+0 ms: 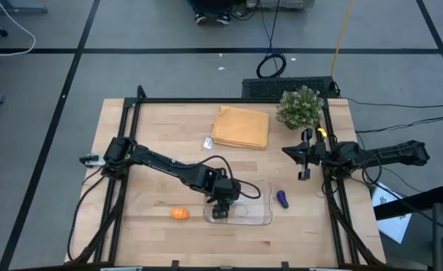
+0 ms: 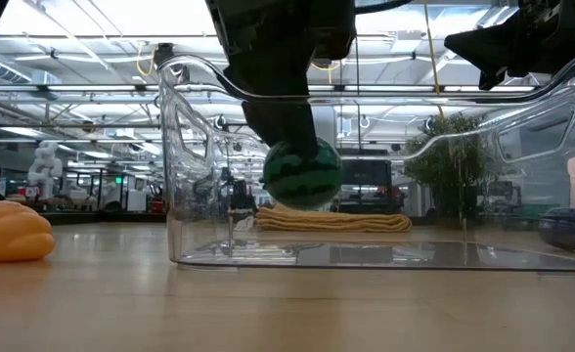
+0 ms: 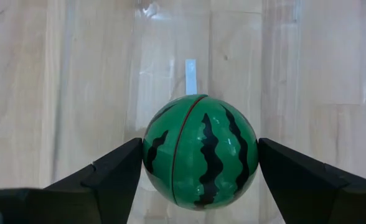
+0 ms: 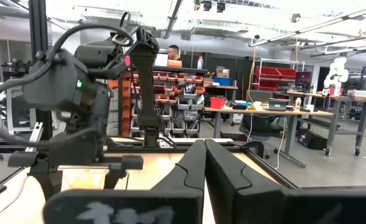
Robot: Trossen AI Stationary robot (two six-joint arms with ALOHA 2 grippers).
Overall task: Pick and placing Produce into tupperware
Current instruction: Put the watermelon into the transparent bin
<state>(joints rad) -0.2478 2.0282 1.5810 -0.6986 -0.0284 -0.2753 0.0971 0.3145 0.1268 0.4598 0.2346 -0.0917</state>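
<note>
The dark-green striped ball (image 3: pixel 200 151) sits between the fingers of my left gripper (image 3: pixel 200 158), which is shut on it. In the low view the ball (image 2: pixel 302 174) hangs inside the clear tupperware (image 2: pixel 185 156), above its floor. From above, my left gripper (image 1: pixel 220 208) is over the left part of the tupperware (image 1: pixel 261 218). The orange piece (image 1: pixel 178 214) lies on the table to the left of the tupperware. The purple eggplant (image 1: pixel 282 199) lies to its right. My right gripper (image 1: pixel 288 150) waits shut near the table's right edge, its fingers (image 4: pixel 203 163) together. My left gripper pinches the striped ball between its two fingers, one finger (image 3: pixel 117 171) on each opposite side of the ball's widest part (image 3: pixel 152 155). The fingers come from above, pointing down into the tupperware. The ball is lifted clear of the container floor (image 2: pixel 366 254).
A folded orange-tan cloth (image 1: pixel 241 126) lies at the table's far side, with a bushy potted plant (image 1: pixel 299 107) at the far right corner. A small white item (image 1: pixel 208 142) is beside the cloth. Bare wood shows on the near left.
</note>
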